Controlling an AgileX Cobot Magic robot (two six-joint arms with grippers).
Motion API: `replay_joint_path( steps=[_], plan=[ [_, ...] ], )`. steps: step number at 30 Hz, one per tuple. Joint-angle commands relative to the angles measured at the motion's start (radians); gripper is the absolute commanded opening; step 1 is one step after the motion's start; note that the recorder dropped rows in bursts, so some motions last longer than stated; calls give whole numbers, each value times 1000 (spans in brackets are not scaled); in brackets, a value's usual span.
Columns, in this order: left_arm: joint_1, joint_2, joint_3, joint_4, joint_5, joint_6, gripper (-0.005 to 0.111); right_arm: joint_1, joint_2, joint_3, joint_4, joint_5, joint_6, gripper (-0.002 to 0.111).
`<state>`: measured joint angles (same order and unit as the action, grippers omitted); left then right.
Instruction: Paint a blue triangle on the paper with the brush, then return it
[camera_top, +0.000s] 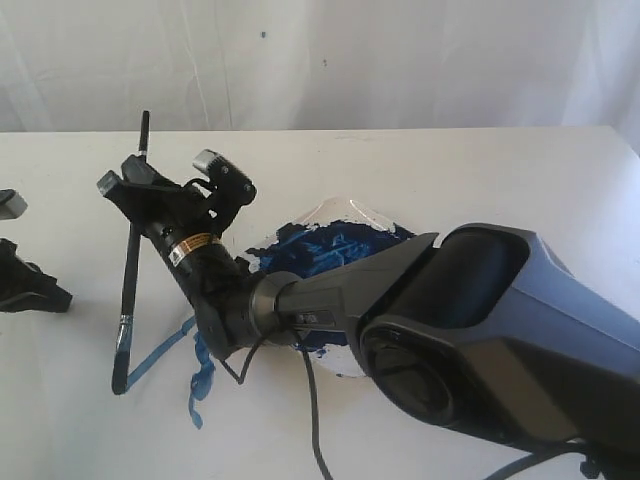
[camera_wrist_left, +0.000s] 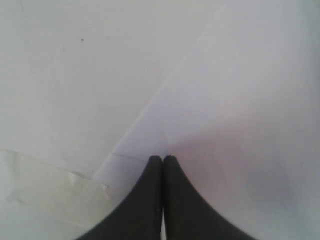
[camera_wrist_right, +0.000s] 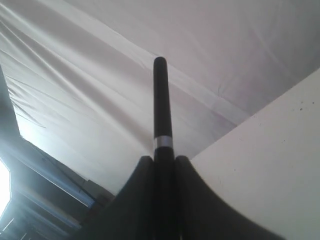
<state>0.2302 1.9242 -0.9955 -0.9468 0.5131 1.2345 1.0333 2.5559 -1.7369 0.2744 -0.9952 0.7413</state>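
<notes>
A thin black-handled paintbrush stands nearly upright, its tip on the white paper sheet beside a half-drawn, streaky blue triangle. The right claw pinches its handle; the left claw is closed, empty. Held so high, the paintbrush could pivot and smear.

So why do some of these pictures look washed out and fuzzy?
Exterior view: the white table glares, almost featureless. Left wrist view: soft focus, the pincer a dark blur. Right wrist view: the brush backlit into a silhouette, glare in one corner.
</notes>
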Motion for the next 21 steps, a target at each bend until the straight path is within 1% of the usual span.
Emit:
replay_joint_path(
  steps=[1, 12, 15, 21],
  plan=[
    [-3, 0, 5, 6, -113, 1, 0, 5, 5, -7, -6, 8, -12, 0],
    [-3, 0, 5, 6, -319, 1, 0, 5, 18, -9, -6, -13, -92, 0],
    [-3, 0, 5, 6, -384, 1, 0, 5, 18, -11, -43, -37, -92, 0],
    [-3, 0, 5, 6, -448, 1, 0, 2, 18, -11, -58, -95, -92, 0]
  ],
)
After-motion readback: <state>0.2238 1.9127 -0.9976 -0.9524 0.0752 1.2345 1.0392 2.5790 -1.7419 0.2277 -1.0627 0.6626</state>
